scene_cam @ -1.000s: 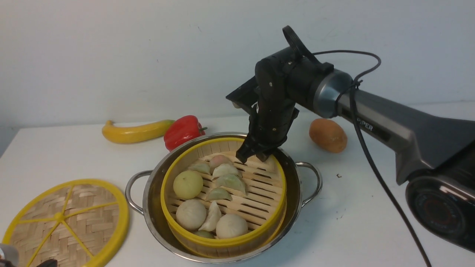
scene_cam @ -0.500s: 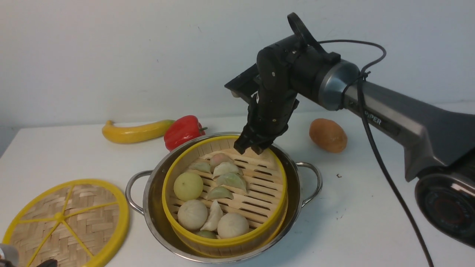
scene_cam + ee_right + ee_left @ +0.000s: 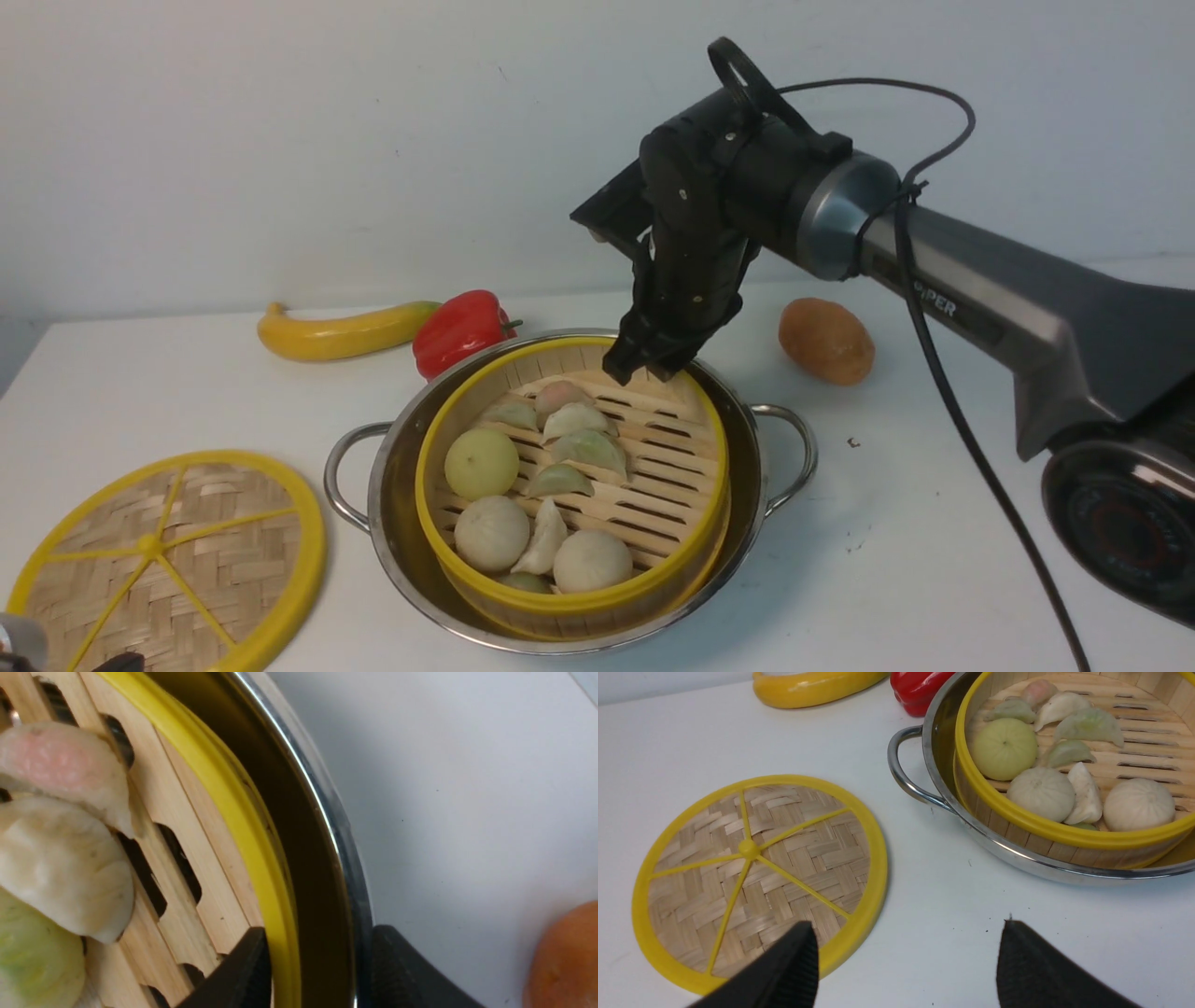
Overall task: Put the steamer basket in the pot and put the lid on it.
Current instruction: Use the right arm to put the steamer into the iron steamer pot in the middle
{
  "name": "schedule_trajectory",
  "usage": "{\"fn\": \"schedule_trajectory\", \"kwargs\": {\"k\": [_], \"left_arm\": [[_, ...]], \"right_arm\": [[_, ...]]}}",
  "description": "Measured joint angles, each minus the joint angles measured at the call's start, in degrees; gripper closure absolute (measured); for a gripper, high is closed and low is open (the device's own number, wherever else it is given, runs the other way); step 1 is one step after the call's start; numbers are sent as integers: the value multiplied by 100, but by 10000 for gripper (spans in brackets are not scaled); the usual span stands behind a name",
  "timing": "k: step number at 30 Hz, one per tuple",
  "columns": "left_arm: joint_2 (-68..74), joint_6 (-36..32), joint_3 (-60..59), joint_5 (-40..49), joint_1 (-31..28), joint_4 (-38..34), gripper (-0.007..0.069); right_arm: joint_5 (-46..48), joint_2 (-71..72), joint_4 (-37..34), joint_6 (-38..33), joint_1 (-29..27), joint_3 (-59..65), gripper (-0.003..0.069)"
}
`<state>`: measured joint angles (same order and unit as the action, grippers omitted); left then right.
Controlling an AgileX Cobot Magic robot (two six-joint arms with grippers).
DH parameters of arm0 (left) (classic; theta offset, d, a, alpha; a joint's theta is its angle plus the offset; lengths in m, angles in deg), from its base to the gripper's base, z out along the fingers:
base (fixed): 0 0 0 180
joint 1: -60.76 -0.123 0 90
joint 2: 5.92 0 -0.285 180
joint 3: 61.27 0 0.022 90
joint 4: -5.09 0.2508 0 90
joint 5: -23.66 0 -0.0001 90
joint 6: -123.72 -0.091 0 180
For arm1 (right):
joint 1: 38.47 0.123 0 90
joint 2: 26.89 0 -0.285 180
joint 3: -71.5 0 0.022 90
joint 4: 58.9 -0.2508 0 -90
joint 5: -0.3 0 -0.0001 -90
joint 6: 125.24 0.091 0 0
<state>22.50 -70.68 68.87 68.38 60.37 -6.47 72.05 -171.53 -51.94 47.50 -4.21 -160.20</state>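
Front view: the basket (image 3: pixel 579 611) sits inside the pot (image 3: pixel 789 453), its yellow rim standing proud of the steel one. The right gripper (image 3: pixel 642 371) hangs over the basket's far edge, holding nothing. The lid (image 3: pixel 168 560) lies flat on the table (image 3: pixel 934 560), to the pot's left and apart from it. A banana (image 3: pixel 341 331), a pepper (image 3: pixel 462 331) and a potato (image 3: pixel 826 341) lie behind.

Left wrist view: the left gripper (image 3: pixel 906 924) has its jaws spread wide and empty, well above the table over the lid's edge, not touching it.

Right wrist view: the right gripper (image 3: pixel 317 933) has its jaws parted. The basket's yellow rim and the pot's steel rim both show in the gap, and neither looks pinched.

Risks, as I judge them: with the fingers astride both rims, a sideways pull could hook one and tip the basket or drag the pot. If the lid comes over while the right arm is above the pot, the two could collide. The lid is thin and flat on the table, so a grip on its edge may slip. Set down off-centre, it would perch crooked.
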Motion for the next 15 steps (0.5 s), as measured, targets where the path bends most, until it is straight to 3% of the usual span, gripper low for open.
{"fn": "schedule_trajectory", "kwargs": {"k": [15], "left_arm": [[0, 0, 0, 0, 0, 0, 151]], "right_arm": [[-10, 65, -418, -83, -6, 0, 383]]}}
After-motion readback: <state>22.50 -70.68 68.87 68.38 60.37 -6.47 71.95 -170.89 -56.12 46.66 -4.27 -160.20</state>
